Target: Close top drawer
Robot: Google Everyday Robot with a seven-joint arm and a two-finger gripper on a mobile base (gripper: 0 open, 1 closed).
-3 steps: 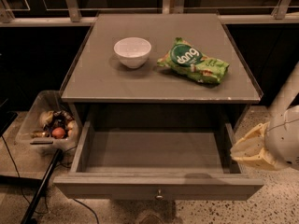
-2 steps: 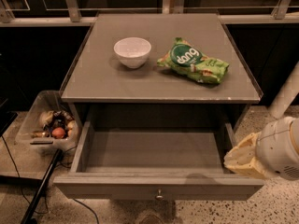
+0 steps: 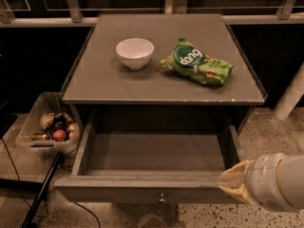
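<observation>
Currently the top drawer stands pulled well out beneath the cabinet top, its knob at the front centre. The gripper sits at the drawer's front right corner, touching or just beside the panel; it is clenched. Step judged: lining up to push. The next move calls for a square, level shove inward. A bowl and snack bag sit above the drawer.
</observation>
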